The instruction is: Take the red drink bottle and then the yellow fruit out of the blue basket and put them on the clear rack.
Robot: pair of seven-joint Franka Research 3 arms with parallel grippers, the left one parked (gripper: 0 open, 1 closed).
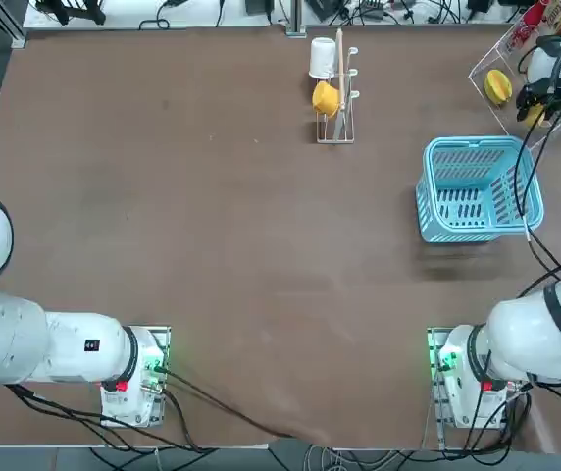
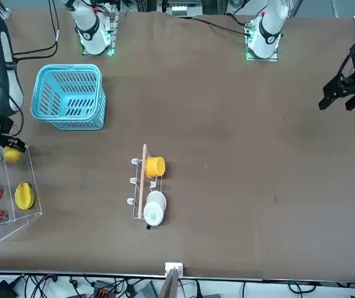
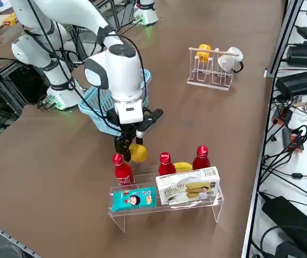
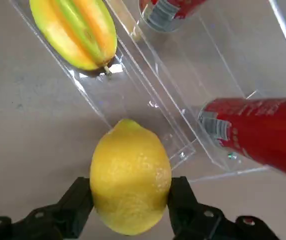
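My right gripper (image 4: 130,200) is shut on the small yellow fruit (image 4: 130,182), one black finger (image 4: 78,202) on each side. It hangs at the edge of the clear rack (image 3: 164,207), next to the end red drink bottle (image 3: 122,169). Two more red bottles (image 3: 166,164) stand in the rack. From above, the fruit (image 1: 534,115) is beside the rack (image 1: 484,61), beyond the blue basket (image 1: 477,188). Nothing shows inside the basket. In the front view the fruit (image 2: 11,154) is at the rack's far corner.
A larger ribbed yellow-green fruit (image 4: 75,30) lies in the rack, and two snack packs (image 3: 188,185) lean on its front wall. A wire cup stand (image 1: 336,98) holds a yellow-orange cup and a white cup at mid table. The right arm's cable trails over the basket.
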